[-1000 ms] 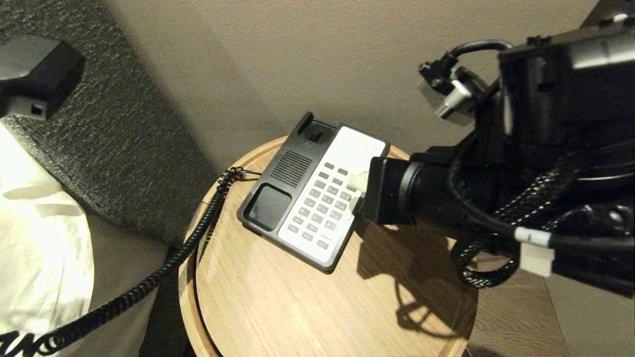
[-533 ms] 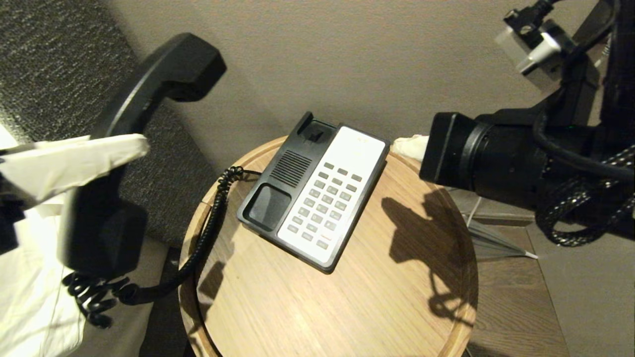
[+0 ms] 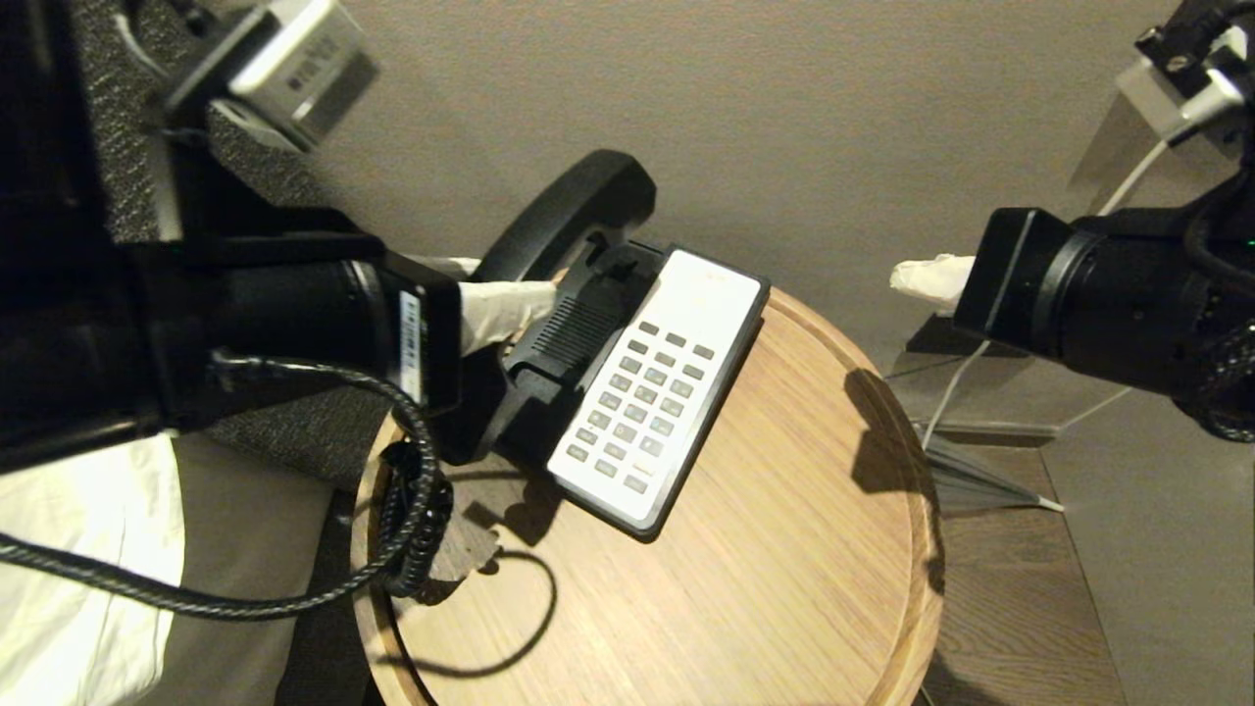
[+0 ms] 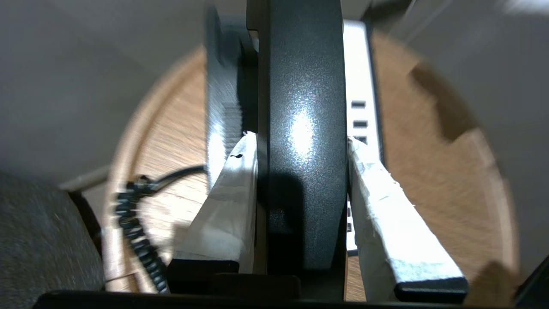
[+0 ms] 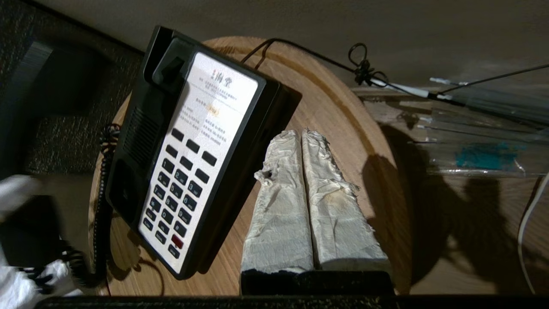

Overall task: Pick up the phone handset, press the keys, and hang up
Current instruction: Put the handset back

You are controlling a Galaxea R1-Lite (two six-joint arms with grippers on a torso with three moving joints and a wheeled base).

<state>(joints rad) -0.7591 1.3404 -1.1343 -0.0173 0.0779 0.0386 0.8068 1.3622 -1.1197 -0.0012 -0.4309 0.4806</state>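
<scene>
The black phone handset (image 3: pixel 578 201) stands on edge over the left, cradle side of the black-and-white phone base (image 3: pixel 686 324), its lower end hidden behind my left arm. My left gripper (image 3: pixel 510 299) reaches in from the left and is shut on its middle. In the left wrist view the handset (image 4: pixel 302 128) fills the gap of the gripper (image 4: pixel 296 139), with a taped finger (image 4: pixel 233 193) against each flank. The grey keys (image 3: pixel 642 402) lie uncovered. My right gripper (image 3: pixel 922 277) hovers beyond the table's right rim, its taped fingers (image 5: pixel 279 206) pressed together and empty.
The phone sits on a round wooden table (image 3: pixel 765 569) with a raised rim. The coiled cord (image 3: pixel 417 510) bunches at its left edge. Grey upholstery (image 3: pixel 294 431) and white bedding (image 3: pixel 78 569) lie to the left. A white cable (image 3: pixel 946 392) runs down on the right.
My left arm swung in from the far left and brought the handset to the base's cradle side. My right gripper drew back from the keypad to past the table's right rim.
</scene>
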